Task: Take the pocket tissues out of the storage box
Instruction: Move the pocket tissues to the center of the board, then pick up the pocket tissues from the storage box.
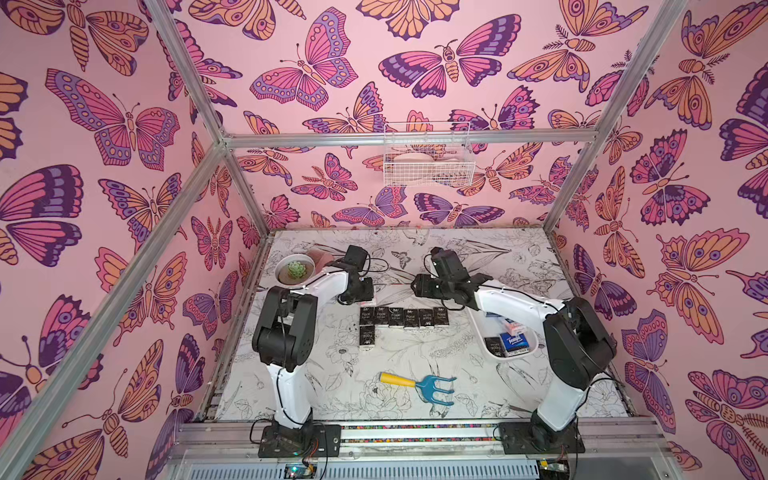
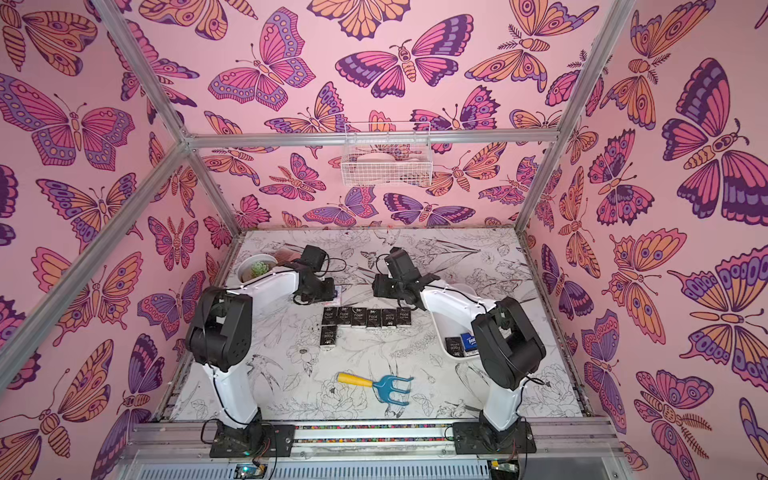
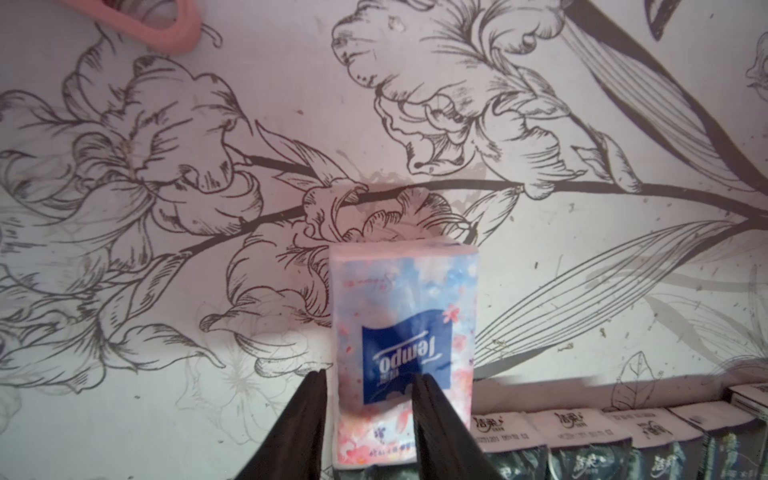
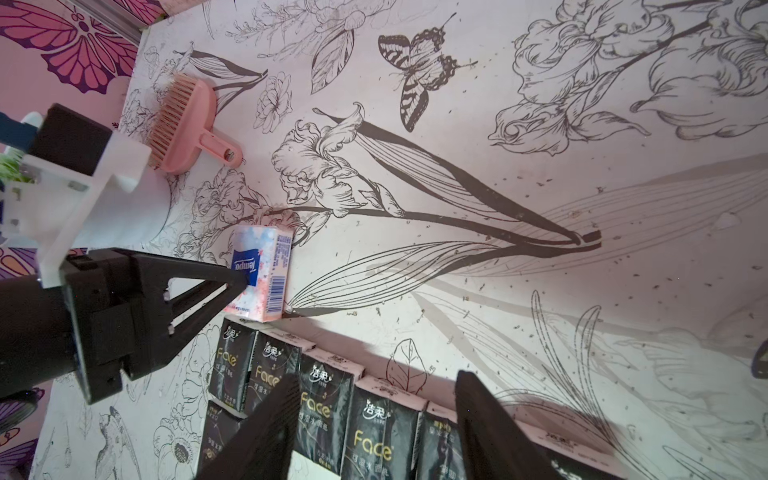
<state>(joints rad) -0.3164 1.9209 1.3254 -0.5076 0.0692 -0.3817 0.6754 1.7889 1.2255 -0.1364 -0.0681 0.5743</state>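
My left gripper (image 3: 370,374) is opening over a pink-and-blue "Tempo" packet of pocket tissues (image 3: 403,316), low over the table at the left end of a row of black "Face" packets (image 1: 401,318). The right wrist view shows its fingertips (image 4: 243,282) just over that packet (image 4: 266,266). One more black packet (image 1: 366,336) lies in front of the row. My right gripper (image 4: 376,376) hangs open above the row with nothing between its fingers. The white storage box (image 1: 494,355) sits under my right arm. It holds a blue Tempo packet (image 1: 513,341), a black packet (image 1: 493,345) and a partly hidden pale packet.
A white plant pot (image 1: 294,268) and a pink brush (image 4: 183,124) stand at the back left, behind my left arm. A blue garden fork with a yellow handle (image 1: 419,384) lies near the front. A white wire basket (image 1: 428,160) hangs on the back wall.
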